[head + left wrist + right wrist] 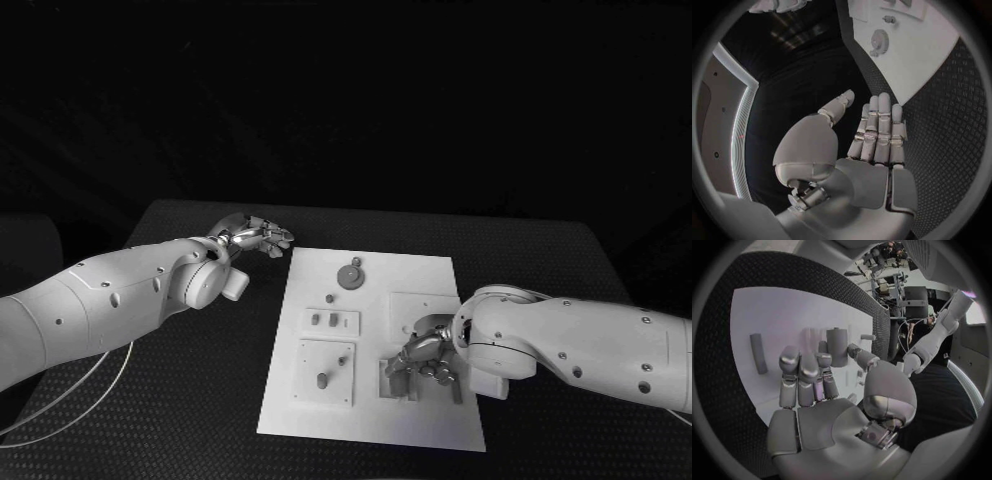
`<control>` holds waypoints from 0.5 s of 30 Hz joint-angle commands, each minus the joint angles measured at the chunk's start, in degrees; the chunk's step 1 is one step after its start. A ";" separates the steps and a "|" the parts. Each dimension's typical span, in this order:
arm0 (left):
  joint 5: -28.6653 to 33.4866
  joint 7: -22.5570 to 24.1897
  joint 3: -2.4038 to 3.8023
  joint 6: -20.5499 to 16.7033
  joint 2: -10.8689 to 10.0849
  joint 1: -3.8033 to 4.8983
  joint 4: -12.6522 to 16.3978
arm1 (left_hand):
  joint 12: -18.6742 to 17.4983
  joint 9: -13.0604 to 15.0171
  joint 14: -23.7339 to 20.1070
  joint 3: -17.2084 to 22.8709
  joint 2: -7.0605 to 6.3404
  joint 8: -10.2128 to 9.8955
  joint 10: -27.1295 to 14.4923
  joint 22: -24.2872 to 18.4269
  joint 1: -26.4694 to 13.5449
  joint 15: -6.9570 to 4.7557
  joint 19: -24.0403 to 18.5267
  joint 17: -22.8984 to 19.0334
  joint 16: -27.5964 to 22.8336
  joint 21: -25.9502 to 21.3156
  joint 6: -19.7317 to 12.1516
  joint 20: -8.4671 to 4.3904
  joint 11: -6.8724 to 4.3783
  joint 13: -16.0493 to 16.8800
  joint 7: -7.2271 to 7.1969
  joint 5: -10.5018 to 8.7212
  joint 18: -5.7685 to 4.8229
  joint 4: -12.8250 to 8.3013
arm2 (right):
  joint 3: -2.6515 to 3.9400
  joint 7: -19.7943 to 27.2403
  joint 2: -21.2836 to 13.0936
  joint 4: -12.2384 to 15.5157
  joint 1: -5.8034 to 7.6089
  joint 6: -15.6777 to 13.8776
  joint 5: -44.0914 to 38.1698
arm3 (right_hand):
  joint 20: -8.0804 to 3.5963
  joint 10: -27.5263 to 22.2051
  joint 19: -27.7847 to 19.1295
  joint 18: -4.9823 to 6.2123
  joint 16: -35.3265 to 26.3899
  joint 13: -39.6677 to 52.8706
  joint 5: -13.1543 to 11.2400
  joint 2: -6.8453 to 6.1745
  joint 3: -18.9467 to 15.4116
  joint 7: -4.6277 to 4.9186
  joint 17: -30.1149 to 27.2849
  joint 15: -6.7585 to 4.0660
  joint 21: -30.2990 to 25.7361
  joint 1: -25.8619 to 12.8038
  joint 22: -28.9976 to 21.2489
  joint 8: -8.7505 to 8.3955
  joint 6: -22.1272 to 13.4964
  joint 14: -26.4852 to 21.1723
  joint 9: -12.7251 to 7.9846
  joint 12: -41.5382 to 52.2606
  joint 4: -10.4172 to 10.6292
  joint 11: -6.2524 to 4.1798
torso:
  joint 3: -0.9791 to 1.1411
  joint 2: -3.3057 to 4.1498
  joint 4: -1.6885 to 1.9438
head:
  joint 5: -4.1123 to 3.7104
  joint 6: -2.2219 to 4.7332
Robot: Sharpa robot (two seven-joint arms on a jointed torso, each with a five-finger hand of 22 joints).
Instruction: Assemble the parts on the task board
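Black table (pixel 534 250), task board (pixel 418 275) centred. Left hand (pixel 257 236) off board's far-left corner, fingers straight, empty. Right hand (pixel 423 360) over board's near-right fixtures; grasp unclear.

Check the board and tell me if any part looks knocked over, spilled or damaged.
Nothing stands out. The task board lies flat on the table, the gear sits flat near its far end, and the small pegs look undisturbed. The right hand is over the near corner; the left hand is off the board.
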 commanded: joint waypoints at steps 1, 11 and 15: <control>-0.23 0.28 0.02 0.73 0.02 0.06 0.20 | -0.18 -0.06 0.50 -0.03 -0.05 0.20 -0.44 0.10 -0.50 0.04 0.37 0.09 -0.39 -0.31 -0.38 -0.09 0.08 -0.08 -0.20 -0.24 -0.25 0.39 | -0.28 -0.28 0.25 -0.35 -0.70 1.53 0.50 | 0.16 0.21 -0.06 3.63 -0.39 0.07 0.12 0.09 0.23 0.17 0.10 -0.49 0.11 -0.69 0.14 -0.25 0.01 -0.06 0.06 -0.26 0.21 -0.14 | 0.03 0.02 0.04 | 0.13 -0.19; -0.23 0.31 0.02 0.72 0.02 0.06 0.16 | -0.18 -0.08 0.50 -0.02 -0.05 0.21 -0.46 0.12 -0.51 0.04 0.37 0.13 -0.42 -0.33 -0.39 -0.10 0.08 -0.08 -0.20 -0.23 -0.24 0.45 | -0.29 -0.29 0.49 -0.44 -0.82 1.77 0.12 | 0.15 0.19 -0.08 3.63 -0.40 0.11 0.12 0.18 0.30 0.16 0.13 -0.50 0.14 -0.77 0.16 -0.25 0.05 -0.06 0.05 -0.29 0.12 -0.15 | 0.03 0.00 -0.05 | 0.28 -0.34; -0.23 0.32 0.02 0.75 0.02 0.06 0.16 | -0.19 -0.08 0.50 -0.01 -0.07 0.21 -0.46 0.13 -0.52 0.04 0.37 0.15 -0.43 -0.34 -0.40 -0.10 0.08 -0.09 -0.20 -0.23 -0.23 0.46 | -0.29 -0.19 0.51 -0.62 -0.95 0.91 -0.45 | 0.15 0.17 -0.09 3.63 -0.41 0.13 0.12 0.15 0.29 0.16 0.14 -0.50 0.14 -0.84 0.16 -0.26 0.04 -0.06 0.04 -0.31 0.10 -0.15 | 0.03 0.00 -0.05 | 0.28 -0.34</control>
